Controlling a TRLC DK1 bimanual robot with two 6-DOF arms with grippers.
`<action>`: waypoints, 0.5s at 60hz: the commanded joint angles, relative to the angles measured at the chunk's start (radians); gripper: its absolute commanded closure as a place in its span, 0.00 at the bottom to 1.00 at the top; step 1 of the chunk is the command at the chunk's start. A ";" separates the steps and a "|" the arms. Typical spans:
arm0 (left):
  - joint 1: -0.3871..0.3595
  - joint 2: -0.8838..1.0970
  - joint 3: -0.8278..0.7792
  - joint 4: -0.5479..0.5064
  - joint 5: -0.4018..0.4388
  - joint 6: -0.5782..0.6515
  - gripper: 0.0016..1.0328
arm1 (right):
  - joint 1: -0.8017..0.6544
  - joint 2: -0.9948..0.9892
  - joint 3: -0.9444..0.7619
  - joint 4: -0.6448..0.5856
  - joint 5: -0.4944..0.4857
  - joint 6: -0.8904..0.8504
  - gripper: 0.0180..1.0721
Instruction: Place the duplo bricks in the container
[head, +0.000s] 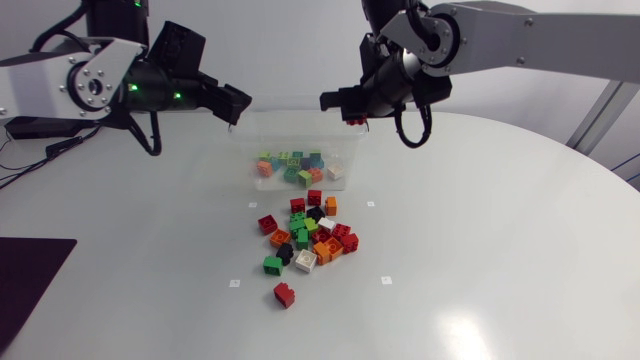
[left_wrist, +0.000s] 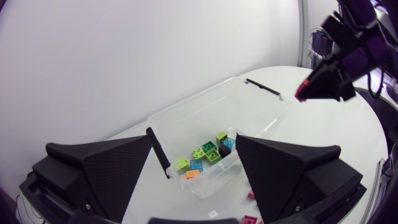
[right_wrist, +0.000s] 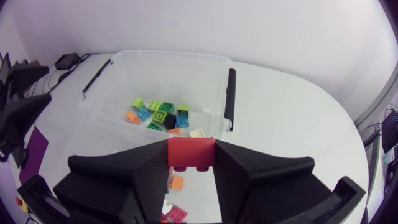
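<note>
The right claw (right_wrist: 191, 149) is clamped on a red brick (right_wrist: 191, 155), one finger on each side. It is held in the air by the right end of the clear container (head: 290, 135), though whether it is over the rim or just short of it cannot be told, and from above only a sliver of red shows. The left claw (head: 237, 108) hangs wide open and empty at the container's left end, its fingers covering part of the near wall. A cluster of bricks (head: 297, 167) lies inside, and the loose pile (head: 310, 238) sits on the table just before the container, in plain view, clear of the right fingers.
</note>
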 joint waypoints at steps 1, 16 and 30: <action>0.011 -0.055 -0.064 -0.049 0.025 0.067 0.07 | 0.008 0.056 0.056 -0.011 -0.003 -0.014 0.69; 0.017 -0.090 -0.171 -0.141 0.071 0.209 0.07 | 0.025 0.154 0.182 0.002 -0.007 -0.018 0.69; 0.016 -0.048 -0.253 -0.167 0.102 0.311 0.07 | 0.030 0.255 0.285 0.029 -0.007 -0.027 0.69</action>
